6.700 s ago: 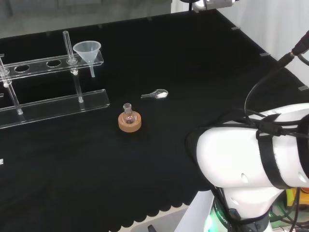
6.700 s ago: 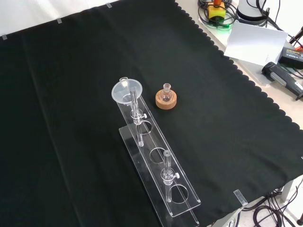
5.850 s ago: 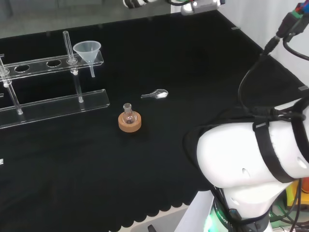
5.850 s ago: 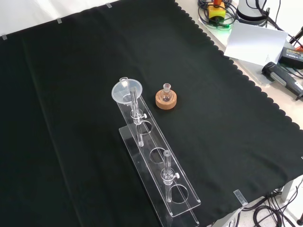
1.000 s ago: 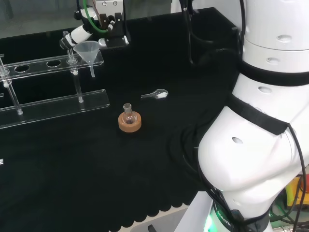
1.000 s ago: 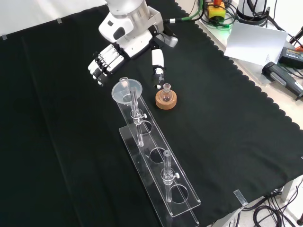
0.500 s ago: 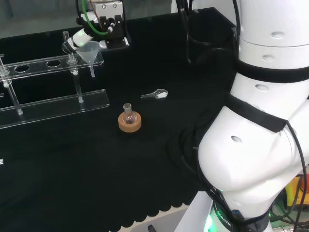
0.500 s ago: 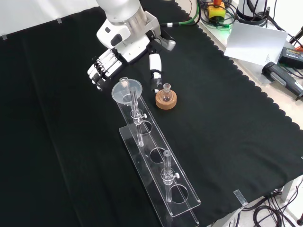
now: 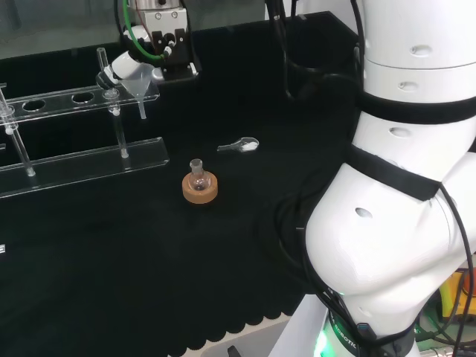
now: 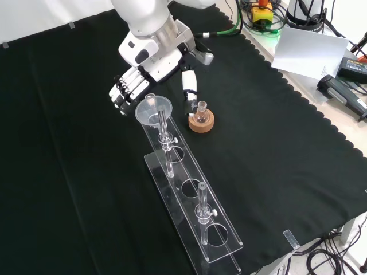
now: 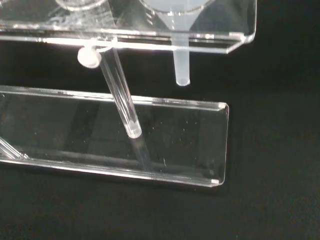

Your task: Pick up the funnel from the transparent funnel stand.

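The funnel [image 10: 153, 110] sits upright in the end hole of the clear stand [image 10: 192, 197], spout pointing straight down. In the front view, the robot hand [image 10: 150, 71] hovers just beyond it, fingers and thumb spread wide either side, holding nothing.

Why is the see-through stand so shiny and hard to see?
In the wrist view, light glares white along the clear funnel stand edges, and the black cloth shows through it. In the front view the funnel looks pale and faint beside the hand.
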`<action>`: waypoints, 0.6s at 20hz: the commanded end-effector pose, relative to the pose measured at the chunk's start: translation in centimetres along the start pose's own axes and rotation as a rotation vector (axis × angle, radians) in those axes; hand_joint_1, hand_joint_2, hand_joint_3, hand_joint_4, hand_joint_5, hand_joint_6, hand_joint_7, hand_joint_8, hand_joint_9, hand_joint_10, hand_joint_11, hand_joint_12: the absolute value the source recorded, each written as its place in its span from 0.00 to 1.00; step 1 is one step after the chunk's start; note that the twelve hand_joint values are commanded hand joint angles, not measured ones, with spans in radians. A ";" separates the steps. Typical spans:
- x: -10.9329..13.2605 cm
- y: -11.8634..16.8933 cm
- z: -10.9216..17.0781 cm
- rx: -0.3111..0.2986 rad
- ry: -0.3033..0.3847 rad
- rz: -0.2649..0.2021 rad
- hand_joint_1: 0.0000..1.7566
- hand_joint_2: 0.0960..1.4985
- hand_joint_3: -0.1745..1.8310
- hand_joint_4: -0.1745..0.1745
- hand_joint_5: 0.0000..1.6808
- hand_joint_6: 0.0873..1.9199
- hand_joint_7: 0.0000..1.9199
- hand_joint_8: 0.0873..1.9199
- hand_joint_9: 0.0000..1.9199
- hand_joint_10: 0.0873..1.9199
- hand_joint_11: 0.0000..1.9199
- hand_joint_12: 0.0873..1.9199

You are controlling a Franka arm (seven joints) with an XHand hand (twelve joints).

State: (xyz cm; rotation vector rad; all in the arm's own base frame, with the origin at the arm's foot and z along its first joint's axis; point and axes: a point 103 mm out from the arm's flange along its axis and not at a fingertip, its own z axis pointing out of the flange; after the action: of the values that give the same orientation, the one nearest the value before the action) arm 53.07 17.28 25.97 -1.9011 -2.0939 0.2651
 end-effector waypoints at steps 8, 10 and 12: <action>-1.0 0.1 1.6 0.053 0.012 0.028 0.22 0.39 0.09 0.44 0.00 0.00 0.01 0.00 0.00 0.00 0.00 0.00; -0.9 0.1 1.6 0.053 0.014 0.029 0.22 0.39 0.09 0.44 0.00 0.00 0.01 0.00 0.00 0.00 0.00 0.00; -0.9 0.1 1.5 0.048 0.020 0.027 0.22 0.39 0.09 0.44 0.00 0.00 0.02 0.00 0.00 0.00 0.00 0.00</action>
State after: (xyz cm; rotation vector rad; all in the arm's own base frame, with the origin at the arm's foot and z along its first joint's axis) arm 52.74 16.47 24.32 -1.8977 -2.0330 0.3102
